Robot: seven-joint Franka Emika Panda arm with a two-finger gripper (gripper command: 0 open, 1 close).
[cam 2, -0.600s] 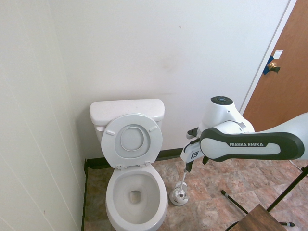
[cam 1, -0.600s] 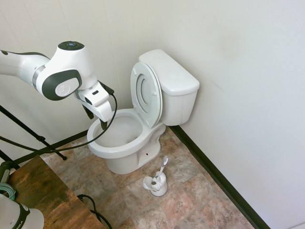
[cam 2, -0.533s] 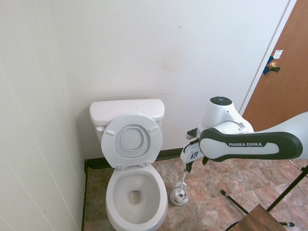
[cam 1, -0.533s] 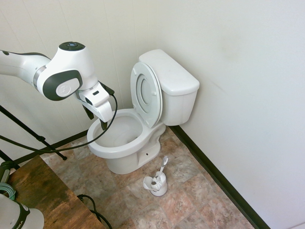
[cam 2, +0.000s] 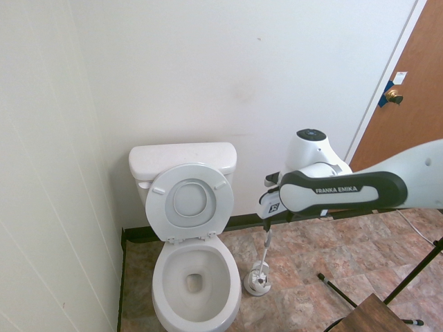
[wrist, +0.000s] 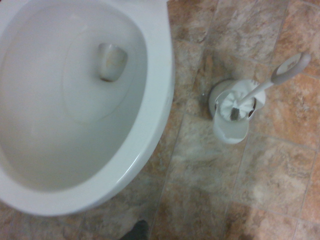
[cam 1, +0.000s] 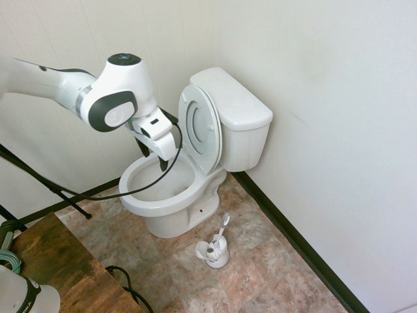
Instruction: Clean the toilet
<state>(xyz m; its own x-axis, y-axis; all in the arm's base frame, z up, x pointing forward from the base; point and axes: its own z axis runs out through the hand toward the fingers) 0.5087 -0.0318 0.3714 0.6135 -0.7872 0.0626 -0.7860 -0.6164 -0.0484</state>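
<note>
The toilet [cam 1: 172,222] stands on the tiled floor [cam 1: 254,280], in the corner where the paneled wall [cam 1: 58,111] meets the plain wall [cam 1: 332,130]. Its seat [cam 2: 190,204] is raised and leans back toward the tank [cam 2: 183,159], so the bowl [cam 2: 196,283] lies open (a faint brownish line marks the inside, as the wrist view shows). The tank's flat lid is on.

The gripper [cam 1: 154,163] hangs released, fingers apart and pointing down, with nothing between them. It is above the floor and apart from the brush; in the first exterior view it overlaps the bowl.

On the floor beside the toilet, the brush [wrist: 265,85] stands tilted in its white holder [wrist: 232,127], handle up. A dark baseboard [cam 1: 293,241] runs along the foot of the plain wall, and a brown door [cam 2: 408,104] with a brass knob [cam 2: 394,97] is at the far side.
</note>
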